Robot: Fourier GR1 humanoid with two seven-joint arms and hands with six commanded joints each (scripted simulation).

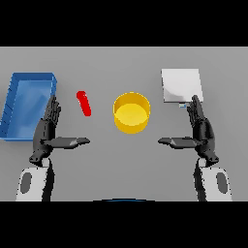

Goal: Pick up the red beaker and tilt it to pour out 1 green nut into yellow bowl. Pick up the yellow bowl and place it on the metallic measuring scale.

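The red beaker (pixel 84 103) stands upright on the grey desk (pixel 126 160), between the blue tray (pixel 14 104) at the desk's left edge and the yellow bowl (pixel 131 112) at mid-desk; the metallic measuring scale (pixel 180 85) sits toward the far right corner, just beyond the right hand (pixel 199 131). The left hand (pixel 48 131) and the right hand both hover near the front edge, fingers straight and held together, thumbs spread inward, holding nothing. Risk: a standing beaker may tip over when approached from the side, and any nut inside, not visible here, may spill onto the desk before reaching the bowl. Risk: an over-steep tilt likely releases more than one nut. Risk: the bowl's smooth wall may slip in a one-sided grasp, and a low transfer may strike the scale's edge. The surface is plain, flat grey; no walls or other room features appear
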